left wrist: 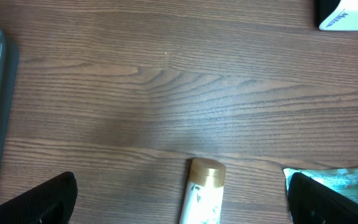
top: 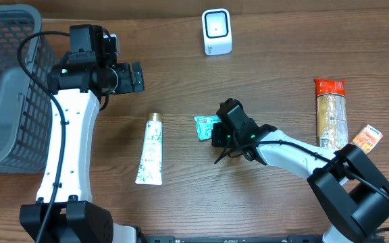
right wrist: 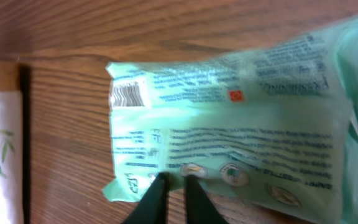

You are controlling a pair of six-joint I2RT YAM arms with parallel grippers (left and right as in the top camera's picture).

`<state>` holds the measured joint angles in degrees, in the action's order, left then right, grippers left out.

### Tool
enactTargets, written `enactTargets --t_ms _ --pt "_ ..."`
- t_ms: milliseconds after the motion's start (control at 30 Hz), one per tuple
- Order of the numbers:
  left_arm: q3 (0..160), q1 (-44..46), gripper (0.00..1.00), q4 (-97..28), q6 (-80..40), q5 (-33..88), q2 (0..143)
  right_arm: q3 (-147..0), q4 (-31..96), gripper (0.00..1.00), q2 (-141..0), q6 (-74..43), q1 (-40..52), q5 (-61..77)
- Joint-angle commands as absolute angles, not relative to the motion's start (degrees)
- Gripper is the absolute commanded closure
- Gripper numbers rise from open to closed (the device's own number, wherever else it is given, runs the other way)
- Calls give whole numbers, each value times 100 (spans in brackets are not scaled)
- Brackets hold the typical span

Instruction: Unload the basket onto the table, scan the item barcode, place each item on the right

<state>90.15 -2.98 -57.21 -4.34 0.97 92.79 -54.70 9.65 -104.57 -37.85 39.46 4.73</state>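
Right tool point(right wrist: 176, 190) clamped on edge of green packet point(right wrist: 241, 124), barcode point(right wrist: 129, 96) facing up, left tool point(top: 137, 77) wide apart above desk point(top: 282, 67)

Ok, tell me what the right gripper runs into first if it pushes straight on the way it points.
The green packet: the right gripper has its tips over that packet's near edge, so contact comes almost at once, if they aren't touching already.

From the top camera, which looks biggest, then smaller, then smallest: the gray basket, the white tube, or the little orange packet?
1. gray basket
2. white tube
3. orange packet, though the arm may hide a corner
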Motion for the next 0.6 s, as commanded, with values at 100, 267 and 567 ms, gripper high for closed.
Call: enactTargets --t_ms 100,267,567 --pt "9080 -222 0 -5697 -513 64 9253 -5621 998 96 -10488 -3881 3896 145" --pt "9080 -222 0 -5699 -513 64 9253 -5623 1258 91 -10490 -3881 3767 -381" --pt "9080 -222 0 -5697 -513 67 9253 -5664 1341 85 -10453 -3846 3632 -694"
